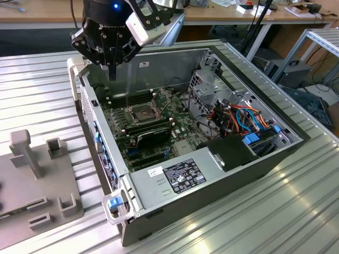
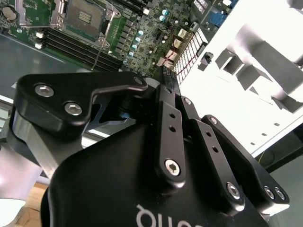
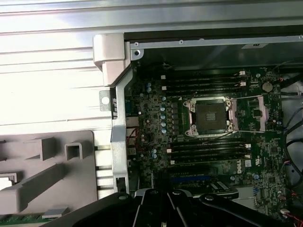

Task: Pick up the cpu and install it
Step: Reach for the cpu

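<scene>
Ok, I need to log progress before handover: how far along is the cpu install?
Done: nothing I can confirm. The socket shows its dark centre with no chip seated. In hand: the gripper hangs above the open computer case, near its corner at the exterior view's left; it does not carry the cpu. Left: the cpu is not yet in the socket.

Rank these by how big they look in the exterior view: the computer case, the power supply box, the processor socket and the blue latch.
1. computer case, by far the largest
2. power supply box
3. processor socket
4. blue latch, smallest, even though it sits nearer the camera
</scene>
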You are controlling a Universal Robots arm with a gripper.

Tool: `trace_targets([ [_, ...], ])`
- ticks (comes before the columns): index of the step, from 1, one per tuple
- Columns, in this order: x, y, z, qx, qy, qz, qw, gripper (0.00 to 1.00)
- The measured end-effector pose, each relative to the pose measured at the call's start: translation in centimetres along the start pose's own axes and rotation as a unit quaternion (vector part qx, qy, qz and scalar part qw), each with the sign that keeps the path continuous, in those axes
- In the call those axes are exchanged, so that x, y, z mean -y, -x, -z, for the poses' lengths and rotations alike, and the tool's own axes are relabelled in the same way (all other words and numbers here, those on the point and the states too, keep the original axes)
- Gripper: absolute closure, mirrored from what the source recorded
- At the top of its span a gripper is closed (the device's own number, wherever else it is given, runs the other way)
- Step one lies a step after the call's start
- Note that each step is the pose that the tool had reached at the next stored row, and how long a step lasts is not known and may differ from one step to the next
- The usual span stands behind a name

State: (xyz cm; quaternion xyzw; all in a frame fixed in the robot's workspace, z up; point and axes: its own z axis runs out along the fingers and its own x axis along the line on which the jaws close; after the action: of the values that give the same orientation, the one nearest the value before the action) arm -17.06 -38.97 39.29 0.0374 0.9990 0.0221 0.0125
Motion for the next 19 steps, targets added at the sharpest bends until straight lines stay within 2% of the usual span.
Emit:
trace_targets([
  [7,0.06,-0.79,0.02,0.0000,0.0000,0.000,1.00000,0.89],
  [11,0.11,-1.54,0.04,0.0000,0.0000,0.000,1.00000,0.89],
  [19,0.13,-1.73,0.05,0.0000,0.0000,0.000,1.00000,0.89],
])
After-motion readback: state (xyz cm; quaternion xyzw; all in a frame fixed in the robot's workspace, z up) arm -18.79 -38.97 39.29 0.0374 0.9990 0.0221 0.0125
